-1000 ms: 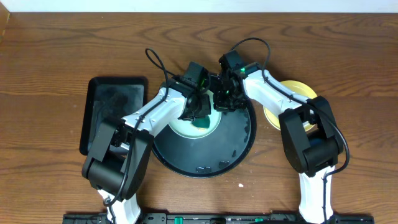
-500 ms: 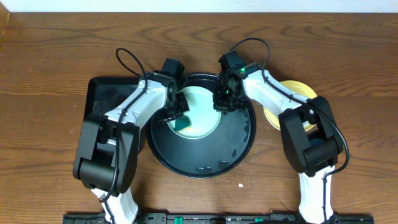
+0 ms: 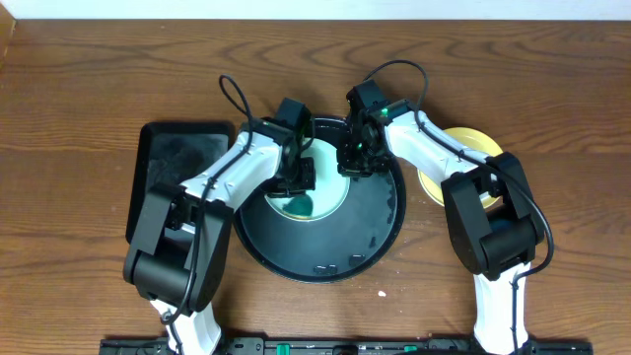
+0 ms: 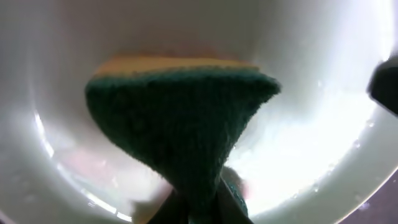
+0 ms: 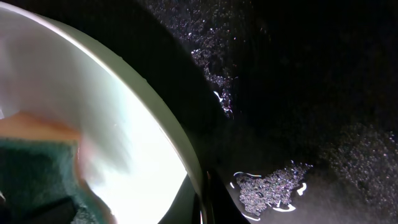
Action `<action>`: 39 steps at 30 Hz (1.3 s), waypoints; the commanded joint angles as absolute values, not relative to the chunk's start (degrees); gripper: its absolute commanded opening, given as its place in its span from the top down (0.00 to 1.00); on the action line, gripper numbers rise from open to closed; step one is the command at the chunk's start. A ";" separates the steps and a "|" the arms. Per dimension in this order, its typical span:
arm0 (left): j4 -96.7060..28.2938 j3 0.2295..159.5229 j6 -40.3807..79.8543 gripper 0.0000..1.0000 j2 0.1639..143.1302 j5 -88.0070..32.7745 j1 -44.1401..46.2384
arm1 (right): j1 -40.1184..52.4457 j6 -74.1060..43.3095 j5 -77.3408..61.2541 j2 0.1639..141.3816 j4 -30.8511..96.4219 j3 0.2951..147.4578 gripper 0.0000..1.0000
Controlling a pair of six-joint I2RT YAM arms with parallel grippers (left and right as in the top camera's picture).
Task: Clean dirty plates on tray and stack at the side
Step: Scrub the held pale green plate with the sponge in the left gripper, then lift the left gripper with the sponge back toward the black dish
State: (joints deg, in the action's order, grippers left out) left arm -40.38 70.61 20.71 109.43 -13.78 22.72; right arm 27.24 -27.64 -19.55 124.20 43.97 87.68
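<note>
A pale mint-green plate (image 3: 320,179) lies in the upper left part of the round black tray (image 3: 370,227). My left gripper (image 3: 296,187) is shut on a green sponge (image 3: 298,204) and presses it on the plate; the left wrist view shows the sponge (image 4: 180,124) against the plate (image 4: 323,124). My right gripper (image 3: 352,163) is shut on the plate's right rim (image 5: 186,155), with the wet tray (image 5: 298,124) beside it. A pale yellow plate (image 3: 473,148) lies on the table at the right, partly hidden by the right arm. A second mint plate is not visible.
A smaller rectangular black tray (image 3: 177,168) lies left of the round tray. Foam and water drops (image 5: 267,186) lie on the round tray. The wooden table (image 3: 89,79) runs all around.
My left gripper swept the sponge across the plate, from the right to the left and back toward the middle. The right gripper stayed on the plate's rim.
</note>
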 commanded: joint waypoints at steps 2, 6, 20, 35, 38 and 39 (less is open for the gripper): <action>-35.44 70.00 18.92 0.93 111.00 -11.81 22.20 | 28.93 -28.64 -17.85 127.17 44.40 85.47 0.99; -33.67 70.00 19.68 0.93 111.00 -4.62 20.60 | 28.93 -28.64 -17.87 127.17 44.42 85.47 0.99; -44.21 69.95 10.17 0.93 111.02 -7.33 22.33 | 28.93 -28.64 -17.87 127.17 44.40 85.47 0.99; -36.45 70.04 3.53 0.93 110.91 -2.90 24.29 | 28.93 -28.42 -17.87 127.17 44.38 85.47 0.99; -34.13 70.30 11.03 0.93 110.89 6.94 23.35 | 28.93 -28.42 -17.87 127.17 44.38 85.47 0.99; -34.22 70.76 12.95 0.93 110.85 8.71 22.94 | 28.93 -28.42 -17.87 127.17 44.38 85.47 0.99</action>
